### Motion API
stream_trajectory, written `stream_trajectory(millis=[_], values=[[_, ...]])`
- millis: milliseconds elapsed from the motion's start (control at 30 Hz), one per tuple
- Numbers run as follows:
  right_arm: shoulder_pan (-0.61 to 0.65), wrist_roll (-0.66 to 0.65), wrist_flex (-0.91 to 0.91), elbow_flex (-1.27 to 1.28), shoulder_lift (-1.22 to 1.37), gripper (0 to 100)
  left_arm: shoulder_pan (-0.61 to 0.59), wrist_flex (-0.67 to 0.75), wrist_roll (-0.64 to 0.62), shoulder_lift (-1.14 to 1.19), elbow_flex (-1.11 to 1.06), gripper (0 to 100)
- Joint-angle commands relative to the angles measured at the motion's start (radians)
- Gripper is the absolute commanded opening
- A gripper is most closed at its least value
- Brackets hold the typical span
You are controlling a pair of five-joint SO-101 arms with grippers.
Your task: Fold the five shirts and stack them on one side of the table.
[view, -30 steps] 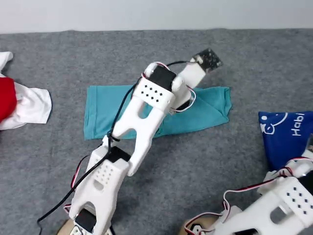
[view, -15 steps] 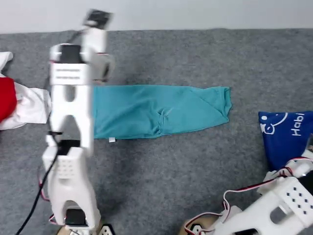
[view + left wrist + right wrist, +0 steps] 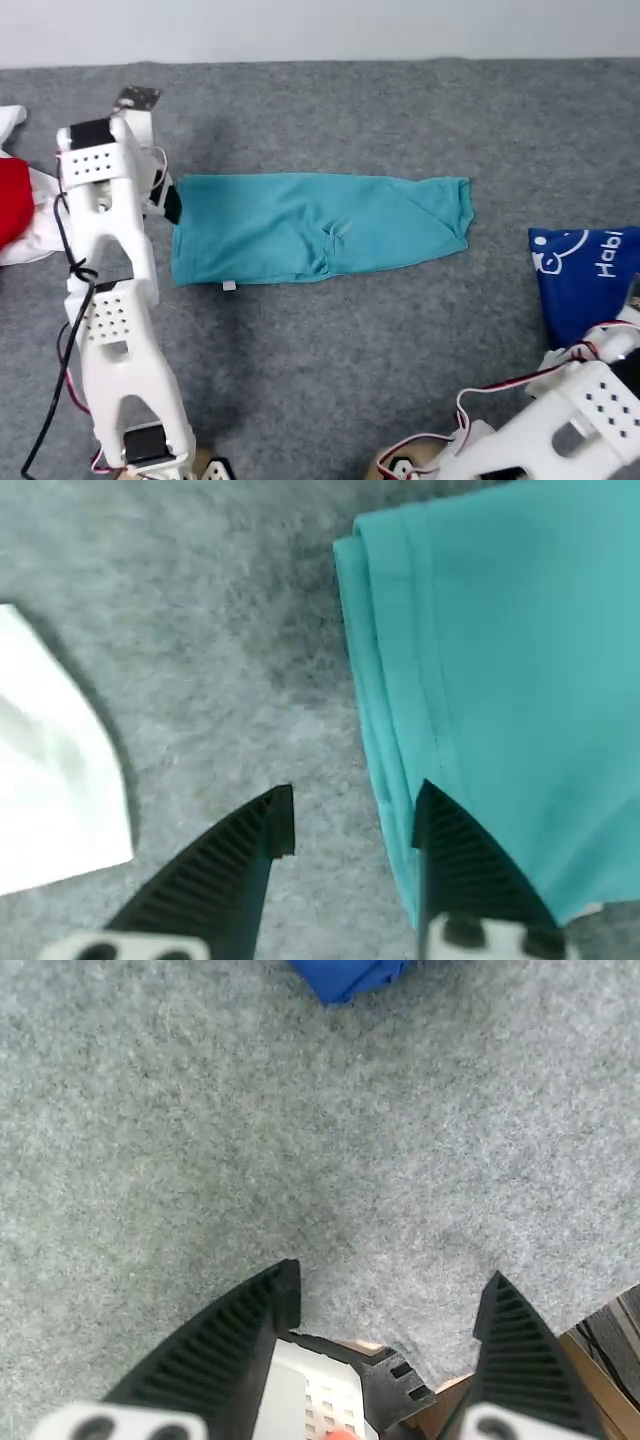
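Blue shirt [image 3: 583, 280] at near right edge of grey table [image 3: 400, 370] — right pincer [image 3: 392, 1278] spread over bare table surface near it. Mid-table: teal shirt [image 3: 320, 228], folded into long strip, lying flat. Left pincer [image 3: 355, 800] spread, straddling its left end hem. Farther left, at table edge: white shirt [image 3: 65, 215], red shirt [image 3: 12, 200] touching it.

Teal shirt [image 3: 300, 225] is smooth matt cloth; table cover [image 3: 400, 350], rough felt.

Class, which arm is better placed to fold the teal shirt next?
Left: the left gripper, open, sits at the edge of the teal shirt; the right gripper hangs over mat by the blue shirt.
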State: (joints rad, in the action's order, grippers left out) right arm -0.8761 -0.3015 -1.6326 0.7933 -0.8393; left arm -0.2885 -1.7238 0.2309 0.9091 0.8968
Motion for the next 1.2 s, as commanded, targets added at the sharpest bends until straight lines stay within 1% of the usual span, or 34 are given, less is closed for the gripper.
stream_trajectory(millis=[0, 267, 400, 600, 700, 833, 933, 1167], values=[[0.01, -0.011, 0.001, -0.003, -0.012, 29.2, 0.0, 0.031, 0.012, 0.021, 0.077, 22], [0.01, -0.011, 0.024, 0.017, -0.015, 29.2, 0.0, 0.029, 0.011, 0.157, 0.186, 24], [0.01, -0.011, 0.024, 0.017, -0.013, 29.2, 0.008, 0.028, 0.011, 0.186, 0.24, 24], [0.01, -0.011, 0.024, 0.017, -0.013, 29.2, 0.077, 0.008, 0.003, 0.187, 0.243, 23], [0.01, -0.011, 0.024, 0.017, -0.013, 29.2, 0.094, 0.012, -0.051, 0.187, 0.242, 23], [0.01, -0.011, 0.024, 0.017, -0.015, 29.2, 0.092, 0.005, -0.074, 0.195, 0.242, 23], [0.01, -0.011, 0.024, 0.017, -0.016, 29.2, 0.089, -0.029, -0.066, 0.201, 0.246, 23], [0.01, -0.011, 0.024, 0.017, -0.016, 29.2, 0.068, -0.031, -0.066, 0.203, 0.243, 23]])
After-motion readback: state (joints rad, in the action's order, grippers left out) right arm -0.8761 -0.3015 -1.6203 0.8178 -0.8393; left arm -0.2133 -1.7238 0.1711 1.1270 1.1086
